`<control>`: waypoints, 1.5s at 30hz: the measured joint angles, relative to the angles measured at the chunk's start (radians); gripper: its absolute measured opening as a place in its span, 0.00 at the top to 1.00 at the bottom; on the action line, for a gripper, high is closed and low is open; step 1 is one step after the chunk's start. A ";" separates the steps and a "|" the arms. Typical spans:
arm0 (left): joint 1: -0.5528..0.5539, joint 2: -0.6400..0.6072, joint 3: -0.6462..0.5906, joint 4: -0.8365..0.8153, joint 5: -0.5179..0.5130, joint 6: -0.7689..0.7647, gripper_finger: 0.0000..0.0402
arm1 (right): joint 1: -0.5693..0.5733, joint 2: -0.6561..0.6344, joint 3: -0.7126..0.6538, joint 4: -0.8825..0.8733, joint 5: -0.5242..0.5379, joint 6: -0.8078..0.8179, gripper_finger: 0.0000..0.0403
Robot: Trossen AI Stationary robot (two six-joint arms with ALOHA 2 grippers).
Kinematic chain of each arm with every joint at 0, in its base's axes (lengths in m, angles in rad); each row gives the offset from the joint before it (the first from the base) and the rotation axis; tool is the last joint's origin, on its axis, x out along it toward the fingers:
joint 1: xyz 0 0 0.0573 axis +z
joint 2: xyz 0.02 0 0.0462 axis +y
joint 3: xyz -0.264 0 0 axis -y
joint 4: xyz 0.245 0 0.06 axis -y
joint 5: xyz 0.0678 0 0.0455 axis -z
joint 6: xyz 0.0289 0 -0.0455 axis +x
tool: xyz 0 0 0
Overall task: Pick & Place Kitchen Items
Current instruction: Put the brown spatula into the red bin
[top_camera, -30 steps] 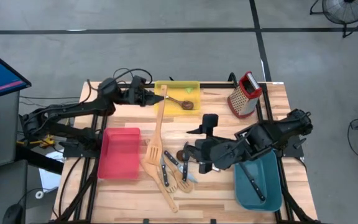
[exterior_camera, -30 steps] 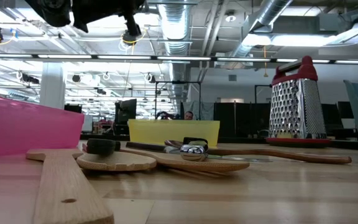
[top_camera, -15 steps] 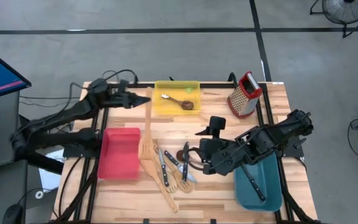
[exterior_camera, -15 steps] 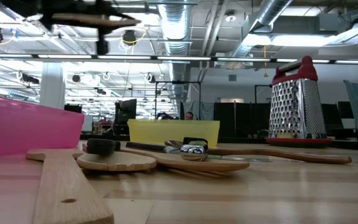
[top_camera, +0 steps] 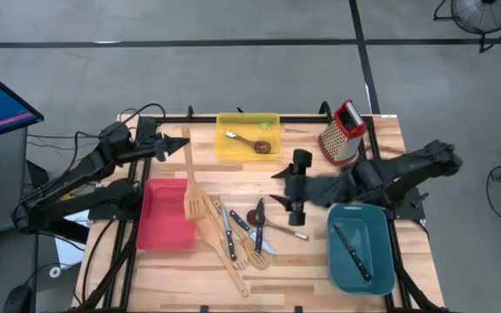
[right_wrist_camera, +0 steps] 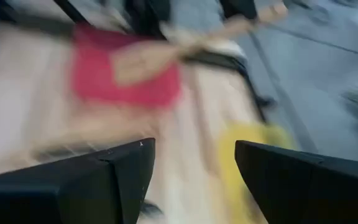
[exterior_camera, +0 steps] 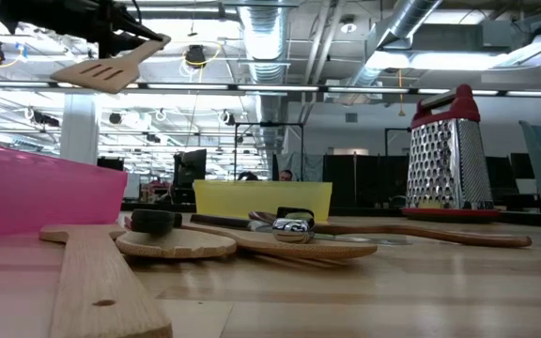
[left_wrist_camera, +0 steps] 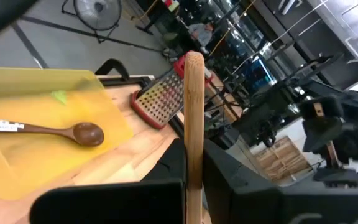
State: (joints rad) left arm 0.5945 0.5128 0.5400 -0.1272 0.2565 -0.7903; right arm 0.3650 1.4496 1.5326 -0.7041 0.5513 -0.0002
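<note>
The left gripper [top_camera: 179,144] is up in the air near the table's back left corner, its fingers clamped together on the handle end of a pale wooden slotted turner [top_camera: 190,179]; the turner is held clear of the table, its slotted blade out over the inner edge of the red bin [top_camera: 166,235]. From table height that blade [exterior_camera: 111,68] shows high overhead, tilted slightly. The right gripper [top_camera: 296,193] hangs above the middle of the table with its fingers spread apart and nothing between them, just beside the loose pile of utensils. That pile lies on the wood between the red bin and the teal bin [top_camera: 363,271]: pale wooden utensils [top_camera: 227,252], three black-handled knives [top_camera: 244,224] and a dark-headed spoon [top_camera: 262,217], all touching or overlapping. A dark brown wooden spoon [top_camera: 252,143] lies in the yellow bin [top_camera: 247,120] at the back, and another black-handled knife [top_camera: 351,249] lies in the teal bin. The red-topped box grater [top_camera: 343,131] stands upright near the back right corner.
</note>
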 joint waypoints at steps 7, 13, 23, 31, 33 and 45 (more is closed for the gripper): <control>0.000 -0.008 0.000 -0.052 -0.004 0.054 0.98 | -0.191 -0.257 -0.473 0.732 -0.508 0.011 0.46; 0.000 -0.015 0.000 -0.157 0.000 0.081 0.98 | -0.244 -0.322 -0.721 0.994 -0.529 0.143 0.49; 0.003 -0.123 0.000 -0.327 0.010 0.101 0.98 | -0.219 -0.245 -0.833 1.116 -0.528 0.180 0.54; 0.003 -0.158 0.000 -0.409 -0.047 0.163 0.98 | -0.239 -0.153 -0.848 1.314 -0.626 0.132 0.58; 0.003 -0.159 0.000 -0.422 -0.071 0.179 0.98 | -0.248 -0.152 -0.848 1.315 -0.639 0.140 0.58; 0.003 -0.167 -0.136 -0.436 -0.081 0.173 0.98 | -0.235 -0.152 -0.848 1.311 -0.639 0.159 0.62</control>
State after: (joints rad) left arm 0.5980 0.3453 0.4041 -0.5630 0.1752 -0.6175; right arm 0.1301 1.2976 0.6842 0.6067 -0.0874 0.1585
